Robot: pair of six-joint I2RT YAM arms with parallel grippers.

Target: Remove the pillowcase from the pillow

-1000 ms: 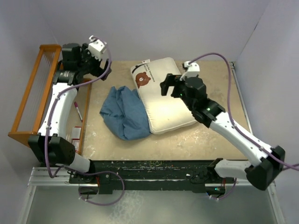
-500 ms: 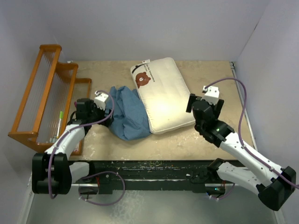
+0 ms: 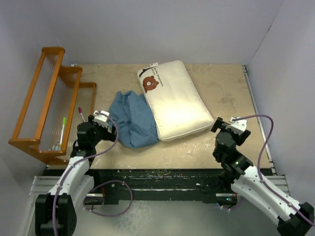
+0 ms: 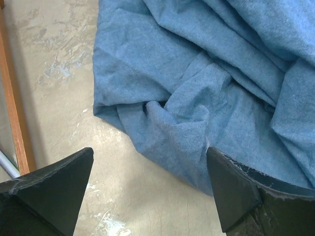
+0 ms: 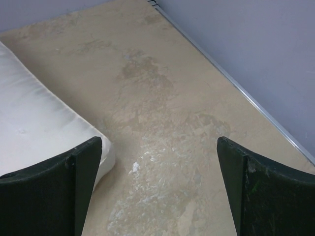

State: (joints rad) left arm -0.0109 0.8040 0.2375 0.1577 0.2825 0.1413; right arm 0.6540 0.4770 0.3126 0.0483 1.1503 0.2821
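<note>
On the table, the pillowcase lies just beyond the left claw.

The pillow lies on the tabletop around its middle, slanting from the far edge toward the near right. The pillowcase lies bunched on the tabletop just left of the pillow, touching its left side and wholly off it. A rack stands along the left edge, running from the far left corner toward the near left corner. A pen lies in the rack. A second pen lies by the rack's right side, left of the pillowcase. The left fingers sit close to the near edge, at the pillowcase's near left border. The right fingers sit toward the near right corner, just right of the pillow's near corner.
</note>
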